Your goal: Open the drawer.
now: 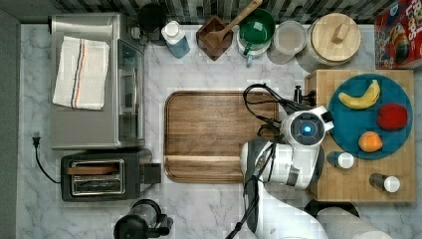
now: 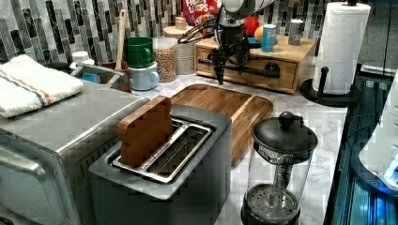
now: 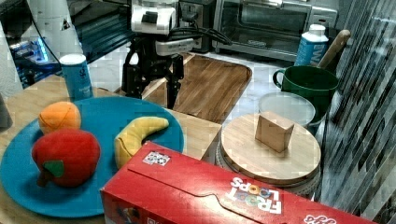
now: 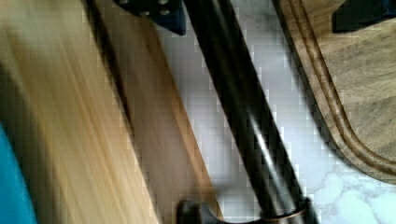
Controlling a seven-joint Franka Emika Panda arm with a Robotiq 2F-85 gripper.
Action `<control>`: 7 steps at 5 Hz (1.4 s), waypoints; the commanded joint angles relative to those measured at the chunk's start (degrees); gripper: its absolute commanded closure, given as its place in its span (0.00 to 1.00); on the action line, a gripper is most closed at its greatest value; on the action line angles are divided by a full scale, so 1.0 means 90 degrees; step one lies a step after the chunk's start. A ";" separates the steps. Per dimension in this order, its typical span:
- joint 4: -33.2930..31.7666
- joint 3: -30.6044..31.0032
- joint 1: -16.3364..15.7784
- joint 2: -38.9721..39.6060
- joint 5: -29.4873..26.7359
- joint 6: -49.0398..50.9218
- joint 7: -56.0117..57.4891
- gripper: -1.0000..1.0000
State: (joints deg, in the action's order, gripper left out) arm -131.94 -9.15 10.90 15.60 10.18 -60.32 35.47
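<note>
Black bar handle (image 4: 243, 112) of the drawer (image 2: 244, 70) — gripper (image 2: 230, 63) fingers apart, straddling it, beside the cutting board (image 2: 220, 101).

White marble surface (image 1: 209, 209) with grey veining spans scene. Backsplash wall (image 2: 56, 28) of narrow vertical tiles, grey, black and pale, runs behind surface; same tiling (image 3: 364, 116) at right view's right. Dark strip (image 1: 9, 129) along top view's left edge, possibly floor or surface's end. Bluish glow (image 2: 366, 206) on dark panel at left view's lower right. Light even, soft, few hard shadows.
</note>
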 commanded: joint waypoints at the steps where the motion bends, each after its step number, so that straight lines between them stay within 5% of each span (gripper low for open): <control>1: 0.0167 0.1256 -0.1575 0.0152 0.0051 -0.0376 -0.1142 0.00; 2: 0.0113 0.0899 -0.2136 0.0108 -0.0075 -0.0495 -0.1175 0.00; 7: 0.0378 0.1332 -0.1989 0.0082 -0.0188 0.0002 -0.1438 0.00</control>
State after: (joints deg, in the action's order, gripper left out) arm -132.05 -0.14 -3.43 16.56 10.63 -59.65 26.07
